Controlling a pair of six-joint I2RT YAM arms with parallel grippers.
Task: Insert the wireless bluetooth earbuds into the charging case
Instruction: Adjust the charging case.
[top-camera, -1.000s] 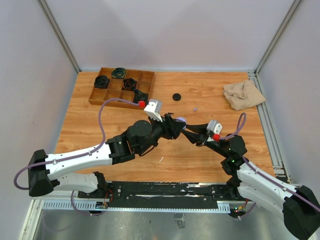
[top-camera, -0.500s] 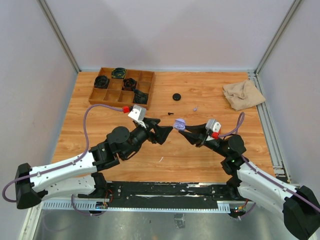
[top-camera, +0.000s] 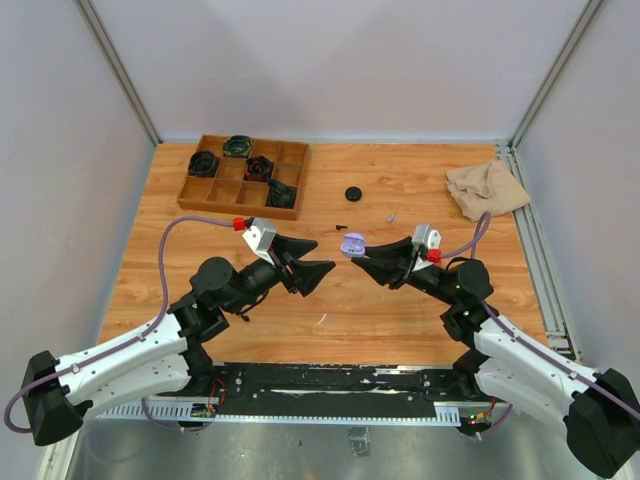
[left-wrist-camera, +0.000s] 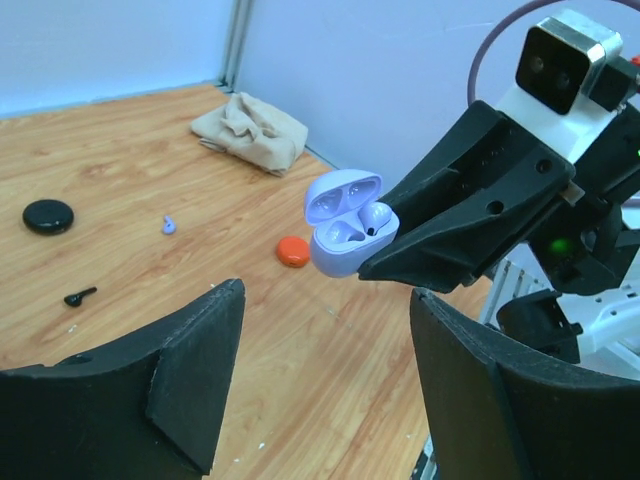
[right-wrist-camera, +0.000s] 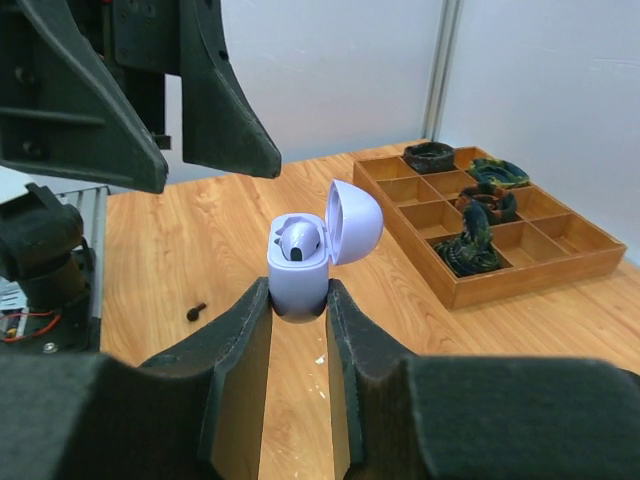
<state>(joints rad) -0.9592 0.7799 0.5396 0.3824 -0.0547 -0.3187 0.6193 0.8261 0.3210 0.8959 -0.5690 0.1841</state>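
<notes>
My right gripper (top-camera: 360, 252) (right-wrist-camera: 298, 295) is shut on a lavender charging case (top-camera: 352, 244) (right-wrist-camera: 300, 275) and holds it above the table with its lid open. One lavender earbud (right-wrist-camera: 300, 243) (left-wrist-camera: 375, 215) sits in the case. My left gripper (top-camera: 322, 262) (left-wrist-camera: 328, 295) is open and empty, just left of the case and apart from it. On the table lie a loose lavender earbud (top-camera: 389, 216) (left-wrist-camera: 169, 226) and a black earbud (top-camera: 342, 225) (left-wrist-camera: 80, 296) (right-wrist-camera: 196, 311). Another black earbud lies front left on the table.
A black round case (top-camera: 353, 193) (left-wrist-camera: 48, 216) lies mid-table. A small orange-red round piece (left-wrist-camera: 293, 251) lies under my right gripper. A wooden compartment tray (top-camera: 200, 195) (right-wrist-camera: 520, 280) stands back left. A beige cloth (top-camera: 487, 190) (left-wrist-camera: 250, 130) lies back right.
My left gripper was at the case one second ago. It has since drawn back left, open and empty. My right gripper has lifted the open case slightly.
</notes>
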